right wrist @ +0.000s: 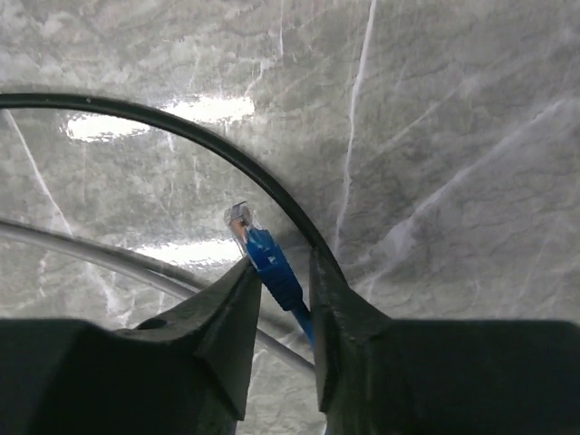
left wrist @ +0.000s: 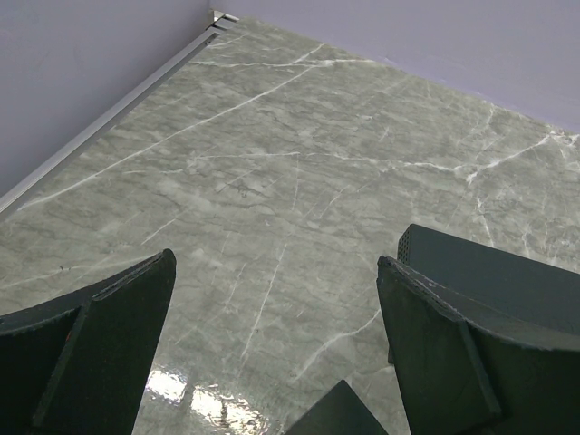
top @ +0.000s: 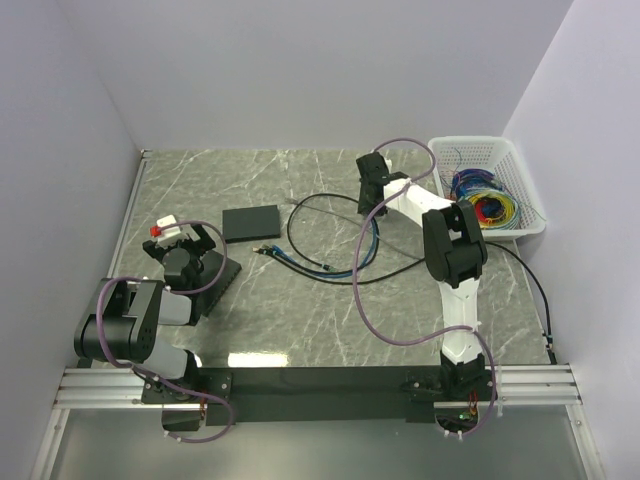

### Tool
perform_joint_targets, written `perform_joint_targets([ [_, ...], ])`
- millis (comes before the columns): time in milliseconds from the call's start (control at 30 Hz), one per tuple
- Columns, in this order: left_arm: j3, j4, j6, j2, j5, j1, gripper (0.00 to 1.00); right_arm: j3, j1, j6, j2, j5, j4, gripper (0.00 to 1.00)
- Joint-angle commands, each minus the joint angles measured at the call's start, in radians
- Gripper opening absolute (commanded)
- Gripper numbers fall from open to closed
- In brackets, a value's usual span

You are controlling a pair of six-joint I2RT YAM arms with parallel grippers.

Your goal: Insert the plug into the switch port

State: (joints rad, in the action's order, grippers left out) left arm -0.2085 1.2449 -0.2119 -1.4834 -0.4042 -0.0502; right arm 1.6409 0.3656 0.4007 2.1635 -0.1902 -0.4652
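The switch [top: 252, 222] is a flat black box lying on the marble table left of centre; its perforated corner shows in the left wrist view [left wrist: 507, 281]. My right gripper [right wrist: 281, 263] is closing on the blue boot of the plug [right wrist: 258, 246], whose clear tip points up and away above the table. In the top view the right gripper [top: 372, 190] hovers right of the switch, with the blue cable [top: 368, 240] lying on the table below it. My left gripper [top: 190, 242] is open and empty, low over the table left of the switch [left wrist: 276, 263].
A black cable [right wrist: 227, 149] and a grey cable [right wrist: 91, 249] loop on the table under the right gripper. A white basket [top: 520, 165] of coloured wires stands at the right wall. A black plate [top: 222, 275] lies beside the left gripper. A white and red piece [top: 165, 228] is mounted on that gripper.
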Motion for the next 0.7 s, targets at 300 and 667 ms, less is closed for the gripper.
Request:
perform_joint_targets([
  [300,-0.014,0.025,-0.006,0.018,0.013,-0.005,0.99,-0.059,0.021,0.007,-0.171,0.031,0.088,0.0],
  [667,-0.019,0.018,-0.004,0.017,0.015,-0.005,0.99,0.01,0.114,-0.043,-0.323,0.107,0.066,0.0],
])
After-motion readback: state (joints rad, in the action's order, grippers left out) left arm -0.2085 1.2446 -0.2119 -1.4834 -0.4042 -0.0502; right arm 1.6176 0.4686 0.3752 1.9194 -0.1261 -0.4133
